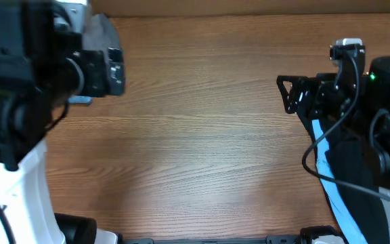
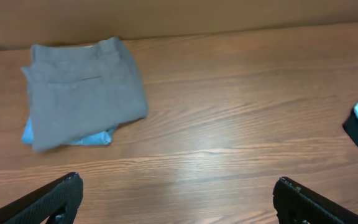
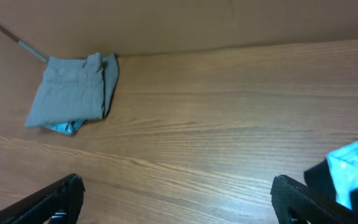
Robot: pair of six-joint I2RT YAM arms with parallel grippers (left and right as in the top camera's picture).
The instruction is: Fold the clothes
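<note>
1. Left end effector [image 2: 179, 204]: its fingers are spread wide at the lower edge of the left wrist view, with only bare bench [image 2: 229, 143] between them. It holds nothing.
2. Right end effector [image 3: 179, 204]: likewise spread wide and holding nothing. A black garment [image 3: 319, 177] with light-blue fabric lies just beside its right finger.
3. Middle ground: open bench lies between both end effectors and the work piece, with nothing in the way.
4. Grey shorts [image 2: 82, 93]: they lie at the far left of the bench, close to the back wall, well apart from both end effectors. They form a compact rectangle, waistband toward the wall and back pocket uppermost, resting on a blue denim piece [image 2: 73, 138] that shows at the near edge.
5. Progress, as judged: folding appears complete. The lower left corner sits slightly askew, so tidying at most is outstanding.
</note>
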